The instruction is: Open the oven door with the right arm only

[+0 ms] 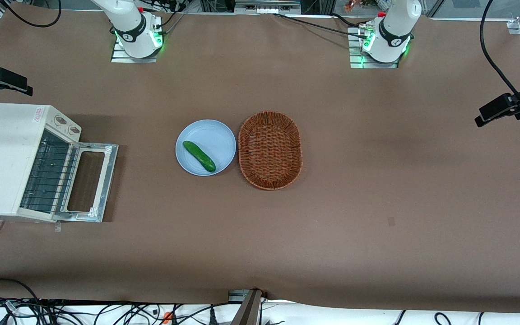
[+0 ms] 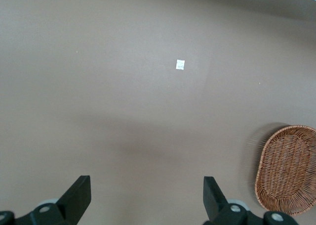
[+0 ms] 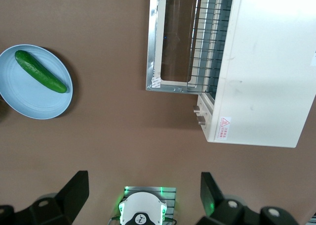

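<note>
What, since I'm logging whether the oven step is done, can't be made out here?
- Door handle: not visible; it must be under the flat-open door in the front and right wrist views.
- Oven inside: its own roof covers most of it.
- Sticker print: too small to read.
- Tool: open, high above the table; the front view's edge cuts it off.
</note>
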`<state>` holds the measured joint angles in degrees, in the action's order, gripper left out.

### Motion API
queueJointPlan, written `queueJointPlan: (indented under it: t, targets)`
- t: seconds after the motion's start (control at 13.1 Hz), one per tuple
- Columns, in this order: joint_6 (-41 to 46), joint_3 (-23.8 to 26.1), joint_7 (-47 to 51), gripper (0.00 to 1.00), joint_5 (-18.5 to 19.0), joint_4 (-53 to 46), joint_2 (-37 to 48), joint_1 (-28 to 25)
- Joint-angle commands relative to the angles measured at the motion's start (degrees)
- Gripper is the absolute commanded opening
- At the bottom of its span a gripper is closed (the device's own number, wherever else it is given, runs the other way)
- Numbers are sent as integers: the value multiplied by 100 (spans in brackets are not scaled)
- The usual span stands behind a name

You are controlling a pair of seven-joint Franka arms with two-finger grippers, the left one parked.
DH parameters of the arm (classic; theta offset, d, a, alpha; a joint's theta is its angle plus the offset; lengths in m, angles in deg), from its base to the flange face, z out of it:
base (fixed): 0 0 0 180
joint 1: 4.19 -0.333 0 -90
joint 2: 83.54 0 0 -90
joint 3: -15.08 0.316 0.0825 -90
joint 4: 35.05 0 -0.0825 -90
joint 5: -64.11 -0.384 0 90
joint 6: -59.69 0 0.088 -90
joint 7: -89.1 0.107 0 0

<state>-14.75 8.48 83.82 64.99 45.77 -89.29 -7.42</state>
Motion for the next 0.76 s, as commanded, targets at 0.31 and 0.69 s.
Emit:
queueJointPlan:
  t: [0.31,0.69]
  targets:
    - [-475,62,159,100,-18,4,-50,-36]
    - [-502,63,159,100,-26,12,-50,-37]
